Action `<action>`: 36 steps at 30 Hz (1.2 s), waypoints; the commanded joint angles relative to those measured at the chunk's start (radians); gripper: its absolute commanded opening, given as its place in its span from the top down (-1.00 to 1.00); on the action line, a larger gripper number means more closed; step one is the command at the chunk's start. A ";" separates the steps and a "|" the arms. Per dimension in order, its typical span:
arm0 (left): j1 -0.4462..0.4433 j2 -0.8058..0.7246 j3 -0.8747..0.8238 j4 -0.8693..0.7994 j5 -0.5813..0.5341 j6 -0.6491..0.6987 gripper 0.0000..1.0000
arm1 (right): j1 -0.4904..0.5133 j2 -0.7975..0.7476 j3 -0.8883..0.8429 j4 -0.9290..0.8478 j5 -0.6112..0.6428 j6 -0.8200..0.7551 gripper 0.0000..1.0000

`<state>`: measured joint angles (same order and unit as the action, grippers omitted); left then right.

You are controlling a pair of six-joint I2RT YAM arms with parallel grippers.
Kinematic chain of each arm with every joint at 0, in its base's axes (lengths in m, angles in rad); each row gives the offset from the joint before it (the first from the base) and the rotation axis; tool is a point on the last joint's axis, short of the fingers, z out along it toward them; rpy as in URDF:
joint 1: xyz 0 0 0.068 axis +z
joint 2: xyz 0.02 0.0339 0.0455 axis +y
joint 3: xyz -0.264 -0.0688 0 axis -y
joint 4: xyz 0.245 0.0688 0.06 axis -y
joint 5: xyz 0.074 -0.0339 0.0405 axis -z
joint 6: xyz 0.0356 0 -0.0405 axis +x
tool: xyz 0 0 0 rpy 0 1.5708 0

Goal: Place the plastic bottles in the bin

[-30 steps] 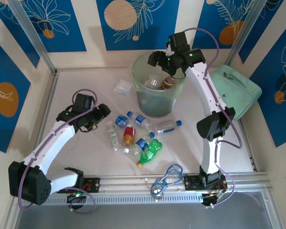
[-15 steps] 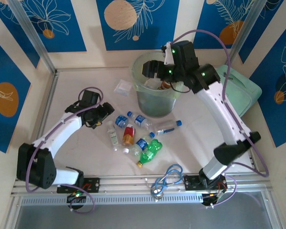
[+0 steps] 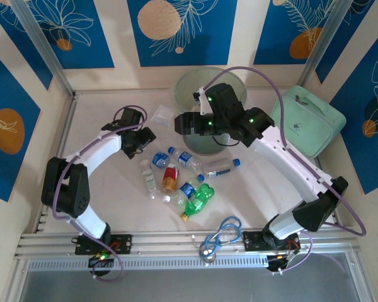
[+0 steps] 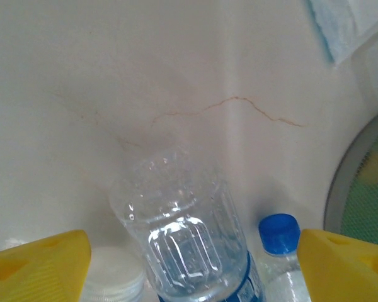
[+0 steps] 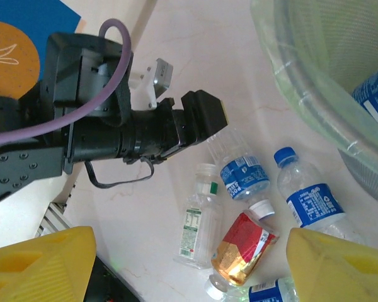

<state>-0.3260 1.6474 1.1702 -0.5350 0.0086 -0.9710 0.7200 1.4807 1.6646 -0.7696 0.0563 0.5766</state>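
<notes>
Locate plastic bottles point(image 3: 176, 176) clustered on table point(image 3: 239, 195) near bin point(image 3: 205, 145). Note left hand point(image 3: 143, 139) spread wide, empty, above one clear bottle point(image 4: 189, 245). Note right hand point(image 3: 184, 123) equally wide, empty, beside bin.

You have bright, even light from above; shadows on the counter point(image 3: 246, 195) are soft and short. In your left wrist view the clear bottle point(image 4: 183, 239) shows small glints and looks slightly soft.
</notes>
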 commanded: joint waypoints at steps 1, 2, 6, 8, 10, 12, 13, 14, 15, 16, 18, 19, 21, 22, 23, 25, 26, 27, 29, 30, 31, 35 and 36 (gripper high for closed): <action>-0.008 0.038 0.035 -0.005 -0.020 -0.020 -0.70 | 0.008 -0.052 -0.020 0.036 0.016 0.015 -0.60; -0.009 0.049 0.038 -0.003 -0.017 -0.024 -0.70 | 0.009 -0.055 -0.027 0.036 0.016 0.017 -0.61; -0.013 0.091 0.050 0.004 -0.009 -0.038 -0.70 | 0.007 -0.065 -0.050 0.038 0.022 0.019 -0.63; -0.019 0.106 0.054 0.007 -0.009 -0.040 -0.71 | 0.006 -0.070 -0.055 0.040 0.019 0.019 -0.64; -0.022 0.123 0.061 0.010 -0.007 -0.042 -0.71 | 0.004 -0.072 -0.061 0.044 0.017 0.019 -0.64; -0.024 0.138 0.068 0.013 -0.007 -0.042 -0.71 | 0.004 -0.072 -0.065 0.046 0.016 0.020 -0.64; -0.025 0.146 0.073 0.013 -0.007 -0.044 -0.70 | 0.003 -0.071 -0.068 0.047 0.015 0.021 -0.64; -0.027 0.151 0.077 0.013 -0.008 -0.044 -0.71 | 0.004 -0.070 -0.068 0.048 0.013 0.022 -0.64; -0.029 0.159 0.081 0.013 -0.009 -0.046 -0.71 | 0.003 -0.070 -0.072 0.050 0.010 0.023 -0.65; -0.030 0.167 0.085 0.013 -0.009 -0.046 -0.71 | 0.004 -0.069 -0.074 0.050 0.010 0.024 -0.65; -0.033 0.179 0.091 0.013 -0.009 -0.049 -0.70 | 0.004 -0.071 -0.079 0.052 0.008 0.025 -0.65; -0.035 0.183 0.094 0.015 -0.009 -0.048 -0.70 | 0.004 -0.071 -0.081 0.053 0.008 0.026 -0.65; -0.038 0.191 0.095 0.017 -0.009 -0.049 -0.70 | 0.003 -0.071 -0.085 0.054 0.007 0.026 -0.66; -0.040 0.195 0.095 0.018 -0.009 -0.049 -0.70 | 0.004 -0.072 -0.086 0.053 0.007 0.028 -0.66; -0.041 0.199 0.095 0.018 -0.009 -0.049 -0.70 | 0.004 -0.072 -0.088 0.053 0.005 0.028 -0.66; -0.041 0.208 0.095 0.020 -0.009 -0.049 -0.69 | 0.004 -0.072 -0.091 0.053 0.005 0.029 -0.66; -0.042 0.211 0.095 0.019 -0.007 -0.049 -0.68 | 0.004 -0.072 -0.092 0.053 0.004 0.029 -0.66; -0.042 0.216 0.095 0.018 -0.006 -0.048 -0.68 | 0.004 -0.072 -0.094 0.053 0.004 0.029 -0.66; -0.042 0.221 0.094 0.020 -0.003 -0.050 -0.66 | 0.004 -0.072 -0.096 0.053 0.004 0.031 -0.66; -0.042 0.222 0.093 0.021 -0.002 -0.049 -0.64 | 0.004 -0.074 -0.097 0.054 0.005 0.031 -0.66; -0.042 0.223 0.094 0.021 -0.001 -0.049 -0.62 | 0.004 -0.075 -0.098 0.053 0.006 0.032 -0.66; -0.042 0.226 0.101 0.021 0.001 -0.046 -0.55 | 0.003 -0.080 -0.101 0.056 0.011 0.031 -0.64; -0.043 0.227 0.103 0.021 0.002 -0.045 -0.53 | 0.002 -0.082 -0.101 0.056 0.012 0.029 -0.63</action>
<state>-0.3584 1.8545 1.2430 -0.5114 0.0067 -1.0164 0.7208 1.4342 1.5734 -0.7204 0.0643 0.5995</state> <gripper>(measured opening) 0.771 0.818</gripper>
